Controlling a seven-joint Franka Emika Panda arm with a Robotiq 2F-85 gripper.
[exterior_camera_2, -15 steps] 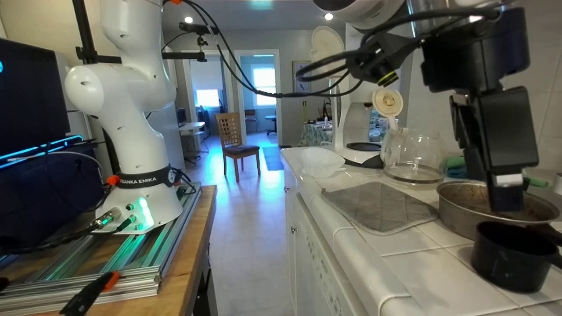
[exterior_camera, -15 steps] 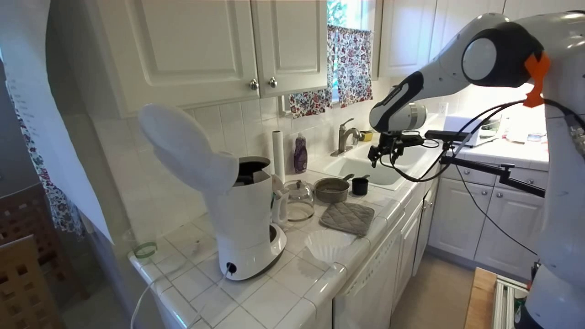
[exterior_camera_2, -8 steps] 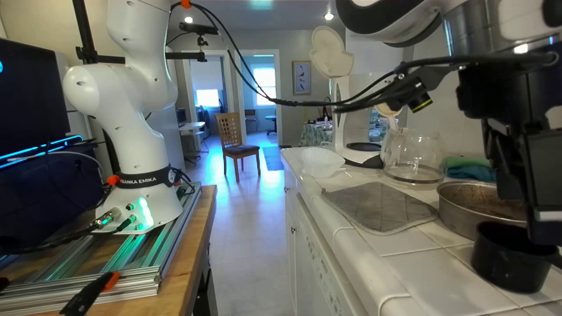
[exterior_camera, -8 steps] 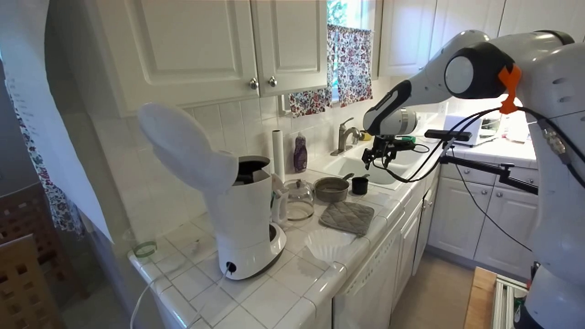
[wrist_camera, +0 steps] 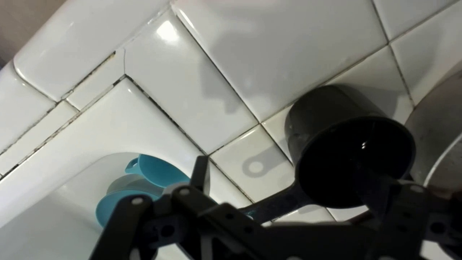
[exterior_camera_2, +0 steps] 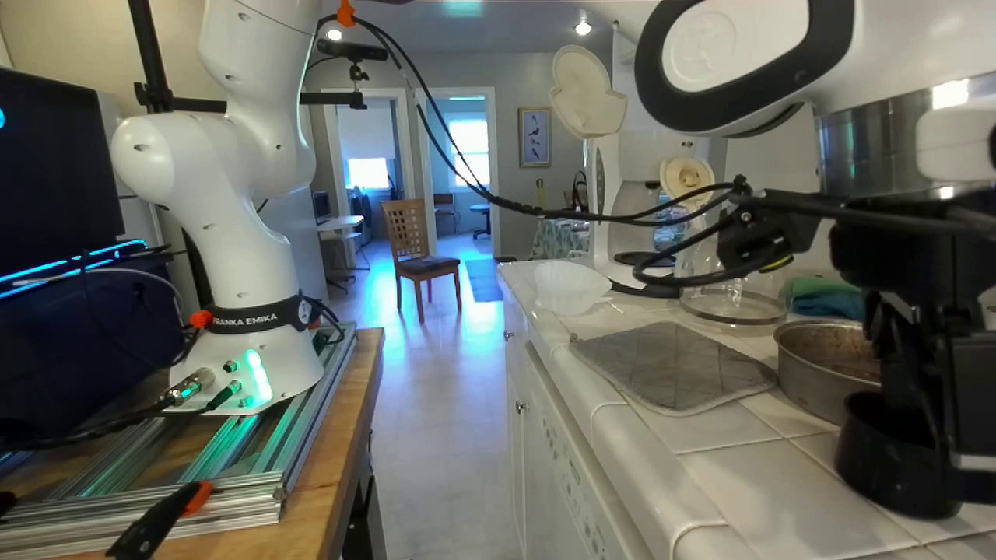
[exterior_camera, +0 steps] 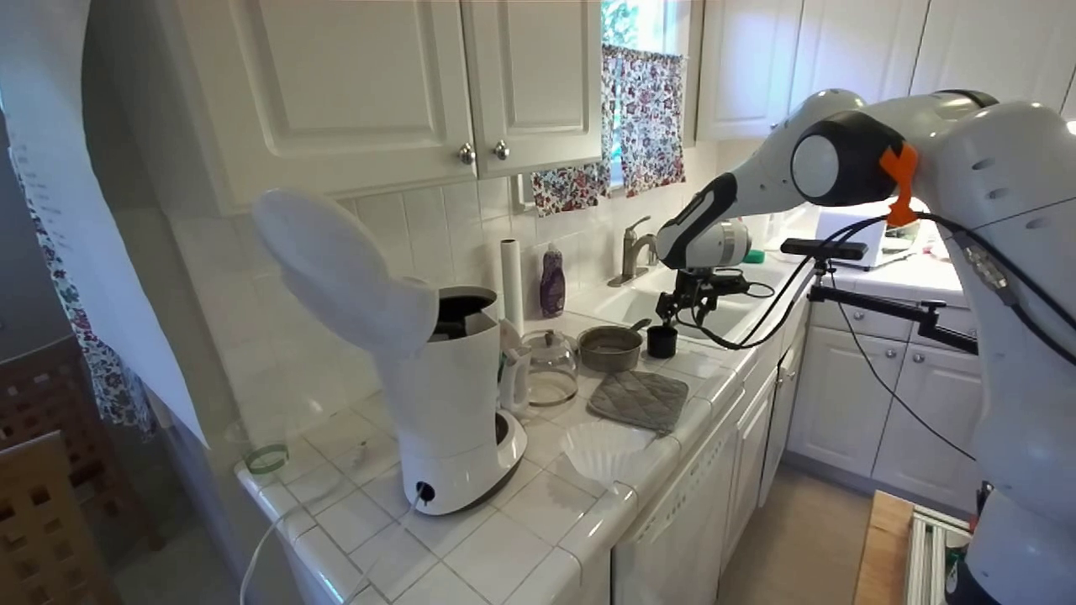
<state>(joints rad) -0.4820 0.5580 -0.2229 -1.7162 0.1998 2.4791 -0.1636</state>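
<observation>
Counter: an exterior view shows you one coffee maker, one glass pot, one grey pad; one pan stands just beside the one black cup.
Arm: bent, with your gripper pointing down at the cup.
Cloth: in an exterior view, behind the pan; the gripper hides part of the cup.
Jaws: in the wrist view, wide apart, the cup's handle between them.
Sink: it holds two blue cups.

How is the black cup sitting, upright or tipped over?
Upright. In both exterior views the black cup rests base-down on the tiled counter, and the wrist view looks down into it.
</observation>
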